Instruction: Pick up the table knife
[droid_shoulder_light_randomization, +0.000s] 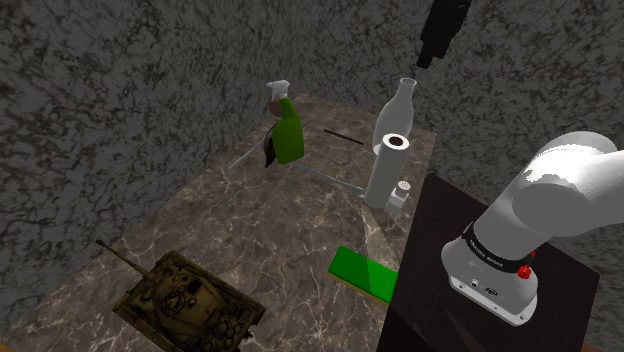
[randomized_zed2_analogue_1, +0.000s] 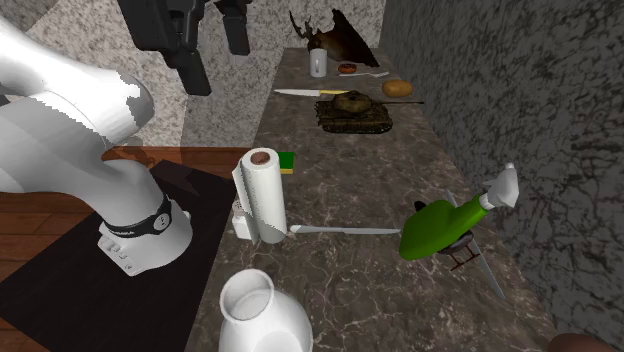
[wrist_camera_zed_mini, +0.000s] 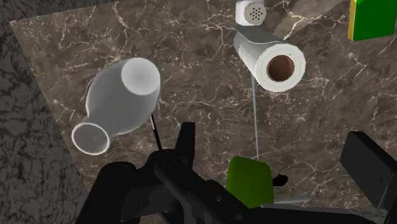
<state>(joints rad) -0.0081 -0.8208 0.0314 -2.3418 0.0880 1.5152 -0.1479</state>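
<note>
Clutter is the main hazard: the table knife (randomized_zed2_analogue_1: 345, 230), thin and grey, lies flat on the tabletop (randomized_zed2_analogue_1: 400, 160), 1 end just beside the paper towel roll (randomized_zed2_analogue_1: 262, 190) and the other by the green spray bottle (randomized_zed2_analogue_1: 440, 228). The gripper (randomized_zed2_analogue_1: 220, 62) hangs high above, spread open and empty. A descent off-line could topple the roll or the white vase (randomized_zed2_analogue_1: 262, 320), and the flat blade may slip from a pinch. A 2nd knife (randomized_zed2_analogue_1: 300, 92) beyond the tank (randomized_zed2_analogue_1: 352, 112) invites confusion. Count: 2 knives, 1 roll, 1 vase, 1 spray bottle, 1 tank.
</note>
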